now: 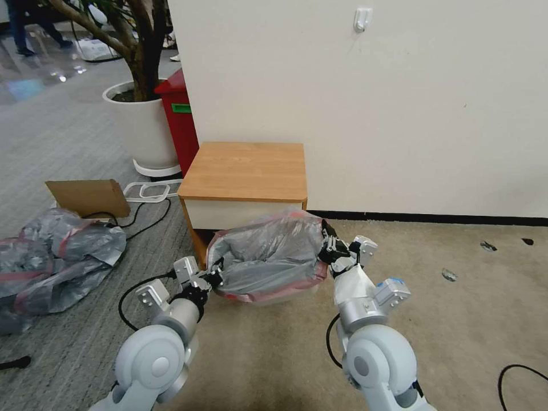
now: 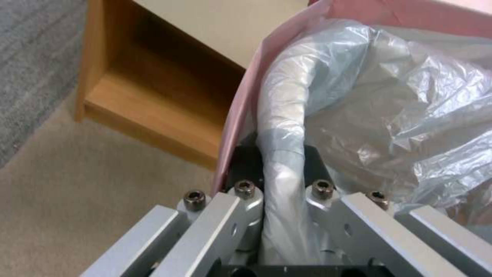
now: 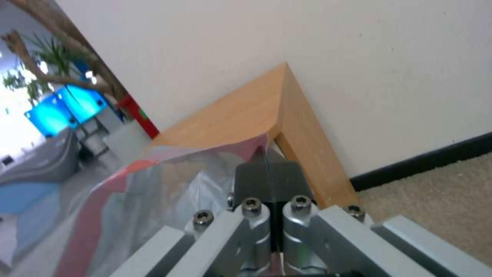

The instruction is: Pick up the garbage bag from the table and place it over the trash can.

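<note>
Garbage bag (image 1: 268, 251) stretched between pincers

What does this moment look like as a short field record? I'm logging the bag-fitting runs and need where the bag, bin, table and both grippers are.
garbage bag: held open between both grippers, spread over the trash can, in front of the table
trash can: on the carpet, mostly covered; its rim shows through the plastic in the left wrist view
table: against the wall
left gripper: at the bag's left edge, fingers either side of bag and bin rim
right gripper: shut on the bag's right edge, held higher
heap of bags: on the floor, far left
</note>
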Robot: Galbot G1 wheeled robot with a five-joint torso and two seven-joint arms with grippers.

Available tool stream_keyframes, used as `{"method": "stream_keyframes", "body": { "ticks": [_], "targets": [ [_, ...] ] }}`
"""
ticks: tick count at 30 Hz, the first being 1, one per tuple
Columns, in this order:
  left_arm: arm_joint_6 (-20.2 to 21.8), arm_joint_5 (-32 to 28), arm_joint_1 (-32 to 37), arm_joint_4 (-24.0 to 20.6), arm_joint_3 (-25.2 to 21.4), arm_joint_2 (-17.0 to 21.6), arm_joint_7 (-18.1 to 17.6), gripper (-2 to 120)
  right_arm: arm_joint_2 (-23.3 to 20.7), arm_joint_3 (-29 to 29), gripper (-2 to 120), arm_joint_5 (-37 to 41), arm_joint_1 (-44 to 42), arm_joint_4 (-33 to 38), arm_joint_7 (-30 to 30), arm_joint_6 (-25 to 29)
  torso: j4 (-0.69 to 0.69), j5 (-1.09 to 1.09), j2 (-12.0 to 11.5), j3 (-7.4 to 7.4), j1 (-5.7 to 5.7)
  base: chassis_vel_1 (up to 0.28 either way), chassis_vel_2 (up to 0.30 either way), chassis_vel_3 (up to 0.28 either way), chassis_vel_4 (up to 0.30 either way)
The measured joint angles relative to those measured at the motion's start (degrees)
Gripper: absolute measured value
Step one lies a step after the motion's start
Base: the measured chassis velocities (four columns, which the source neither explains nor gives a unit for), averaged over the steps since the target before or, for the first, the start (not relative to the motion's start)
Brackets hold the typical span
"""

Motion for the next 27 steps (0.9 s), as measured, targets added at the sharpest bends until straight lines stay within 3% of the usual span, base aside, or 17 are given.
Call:
{"method": "stream_keyframes", "body": {
  "ticks": [9, 18, 27],
  "targets": [
    [0.81, 0.07, 1.22, -0.74, -0.81, -0.16, 1.91, 5, -7.48, 1.07, 0, 5.08, 2.56, -0.1, 2.01, -10.12, 0.0, 0.0, 0.0, 0.0, 0.0, 0.0, 0.0, 0.0, 0.0],
    [0.72, -4.45, -0.44, 0.27, -2.84, -0.56, 2.21, 5, -10.87, 0.76, 0, 7.27, -0.4, 2.1, 2.75, -11.63, 0.0, -0.01, 0.0, 0.0, 0.0, 0.0, 0.0, 0.0, 0.0],
    [0.85, -11.17, -1.24, 1.09, -4.71, -0.59, 2.13, 5, -10.42, -0.15, 0, 6.56, -1.5, 1.8, 2.18, -9.67, 0.0, -0.01, 0.0, 0.0, 0.0, 0.0, 0.0, 0.0, 0.0]
  ]
}}
